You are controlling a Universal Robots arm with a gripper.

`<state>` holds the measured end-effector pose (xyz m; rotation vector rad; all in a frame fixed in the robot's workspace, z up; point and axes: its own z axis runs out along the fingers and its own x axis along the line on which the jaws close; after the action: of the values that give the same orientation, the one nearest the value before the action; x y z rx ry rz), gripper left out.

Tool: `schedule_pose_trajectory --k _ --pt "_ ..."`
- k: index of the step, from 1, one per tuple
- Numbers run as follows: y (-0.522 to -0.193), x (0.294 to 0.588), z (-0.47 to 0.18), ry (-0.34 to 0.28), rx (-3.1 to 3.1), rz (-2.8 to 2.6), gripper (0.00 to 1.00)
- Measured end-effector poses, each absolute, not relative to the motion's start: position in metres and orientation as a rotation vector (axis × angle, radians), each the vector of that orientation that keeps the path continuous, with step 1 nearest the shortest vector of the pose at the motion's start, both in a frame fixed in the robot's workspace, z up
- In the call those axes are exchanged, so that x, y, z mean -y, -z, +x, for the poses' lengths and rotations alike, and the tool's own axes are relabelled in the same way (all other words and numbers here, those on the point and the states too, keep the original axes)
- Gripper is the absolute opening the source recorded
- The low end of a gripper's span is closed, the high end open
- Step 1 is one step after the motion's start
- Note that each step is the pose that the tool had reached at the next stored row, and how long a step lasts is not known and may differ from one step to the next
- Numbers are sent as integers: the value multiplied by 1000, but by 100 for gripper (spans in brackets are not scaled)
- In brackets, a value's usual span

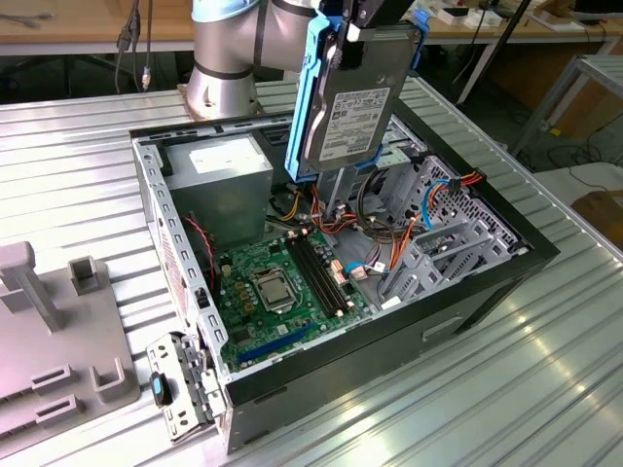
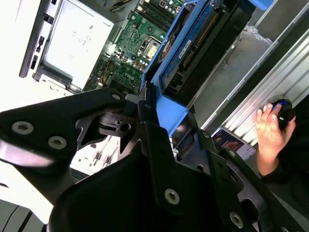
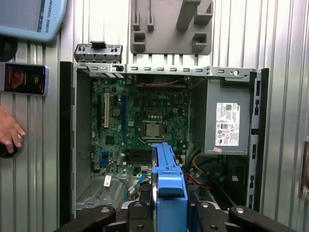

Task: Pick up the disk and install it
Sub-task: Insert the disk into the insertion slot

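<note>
The disk (image 1: 355, 97) is a dark hard drive with a white label and bright blue rails along its edges. It hangs upright above the open computer case (image 1: 467, 292), over the cables and the drive bay area. My gripper (image 1: 375, 17) is shut on the disk's upper end. In the first wrist view the disk (image 3: 169, 179) is seen edge-on as a blue strip between the black fingers (image 3: 205, 215), above the motherboard (image 3: 140, 121). The second wrist view has the disk (image 2: 203, 43) reaching away from the gripper's dark body.
Inside the case sit a grey power supply (image 1: 229, 180), a green motherboard (image 1: 277, 292) and grey drive cages (image 1: 443, 248). A grey fixture (image 1: 58, 331) lies at the exterior view's left. A person's hand (image 2: 268, 128) rests on a dark round object beside the case.
</note>
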<state>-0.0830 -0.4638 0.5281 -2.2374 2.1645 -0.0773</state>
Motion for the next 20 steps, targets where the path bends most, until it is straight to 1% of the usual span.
schedule_pose_trajectory --k 15,20 --pt "-528 464 -78 77 -2116 -2283 37" --pt "-527 464 -76 80 -2194 -2211 37"
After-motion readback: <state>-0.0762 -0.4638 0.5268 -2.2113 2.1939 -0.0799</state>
